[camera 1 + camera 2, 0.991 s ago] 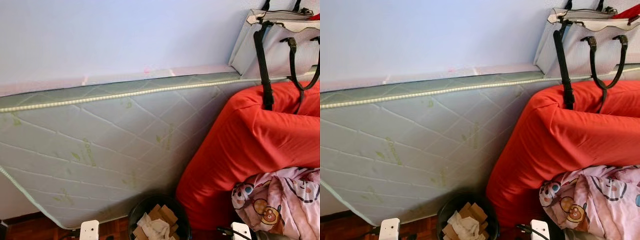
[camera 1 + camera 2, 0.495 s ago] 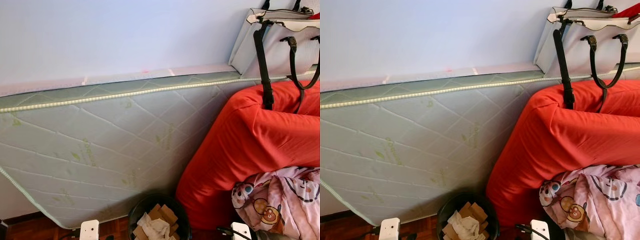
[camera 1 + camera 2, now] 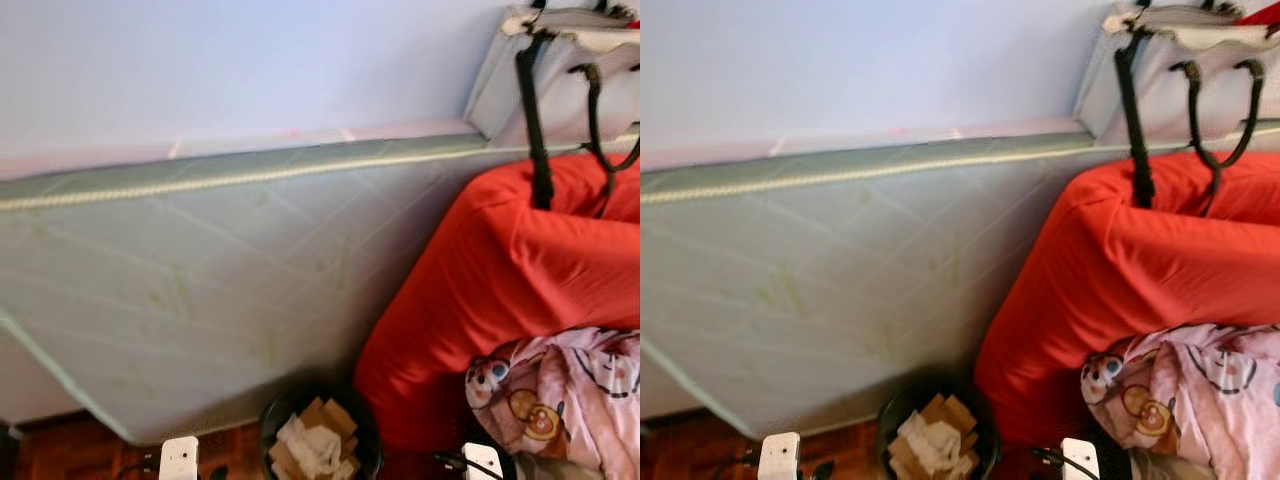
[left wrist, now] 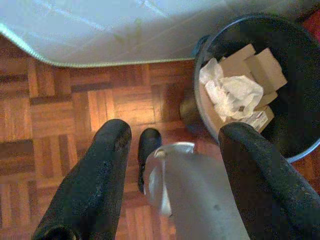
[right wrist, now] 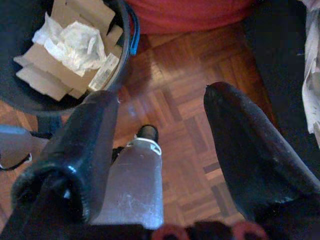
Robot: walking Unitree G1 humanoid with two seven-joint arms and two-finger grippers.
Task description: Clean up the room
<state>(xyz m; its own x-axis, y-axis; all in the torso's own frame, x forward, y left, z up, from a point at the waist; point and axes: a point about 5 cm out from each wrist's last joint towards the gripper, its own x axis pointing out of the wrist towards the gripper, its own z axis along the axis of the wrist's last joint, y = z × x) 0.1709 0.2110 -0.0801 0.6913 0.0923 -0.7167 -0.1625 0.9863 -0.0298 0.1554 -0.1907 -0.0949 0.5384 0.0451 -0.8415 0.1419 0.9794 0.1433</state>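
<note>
Both arms hung idle over the parquet floor (image 4: 60, 110), the left tool (image 4: 165, 165) and right tool (image 5: 160, 145) spread wide and empty — nothing was yet chosen. The black bin (image 3: 318, 440), holding cardboard and crumpled paper, stood between a propped mattress (image 3: 200, 290) and a red cushion (image 3: 500, 270) beside a pink blanket (image 3: 570, 390) — probably the next job.
</note>
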